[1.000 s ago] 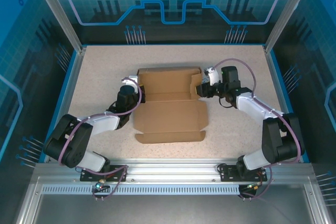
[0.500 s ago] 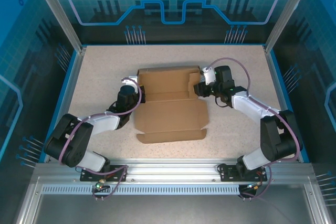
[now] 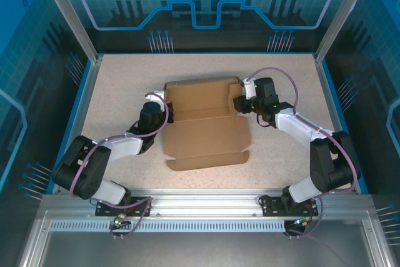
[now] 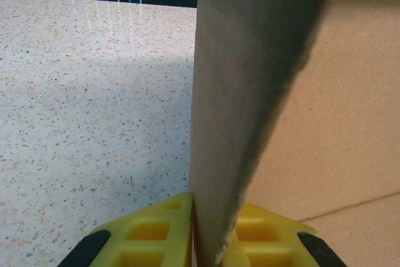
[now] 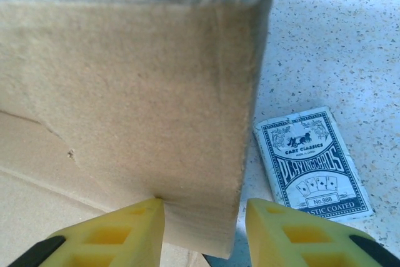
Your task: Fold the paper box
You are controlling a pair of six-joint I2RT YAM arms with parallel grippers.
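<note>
- Two claws are working at the paper box (image 3: 203, 126), which is lying in the middle of the table (image 3: 119, 79). Flaps are standing up at its far half and its near half is lying flat.
- From above, the tips of the left claw (image 3: 164, 112) and the right claw (image 3: 239, 103) are hiding behind the wrists and the cardboard, so they are hard to make out there.
- In the left wrist view, a standing flap is filling the middle and looking blurry up close. The left claw (image 4: 209, 232) is squeezing it tight between its yellow fingers (image 4: 156, 232), which the bottom edge is cutting off.
- In the right wrist view, the right claw (image 5: 203, 229) is sitting about half open, with one finger on each side of a standing flap. A small gap is showing by one finger, so it is not pinching.
- A pack of playing cards (image 5: 309, 164) is lying on the table just beside that flap.
- Since a second ago, the right arm is sitting closer in against the box's right side. The near flap is now lying a bit more to the right. The left arm is staying where it was.
</note>
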